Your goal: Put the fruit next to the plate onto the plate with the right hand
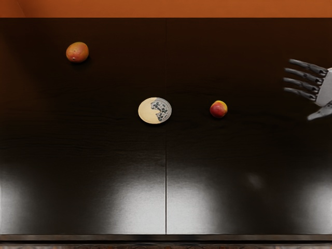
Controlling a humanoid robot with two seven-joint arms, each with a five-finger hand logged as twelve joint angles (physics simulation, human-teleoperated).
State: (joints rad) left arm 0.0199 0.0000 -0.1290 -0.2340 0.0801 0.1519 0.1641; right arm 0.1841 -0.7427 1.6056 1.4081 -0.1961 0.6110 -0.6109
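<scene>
While right hand [316, 85] hovers, fingers [303, 65] wide and empty, small round red-yellow fruit [218, 109] near plate [154, 110]

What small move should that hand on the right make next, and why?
Probably reach toward the small red-and-yellow round fruit. The right hand hovers open at the picture's right edge, holding nothing, well apart from that fruit, which lies to the right of the small cream patterned plate; the round orange fruit sits far off.
</scene>
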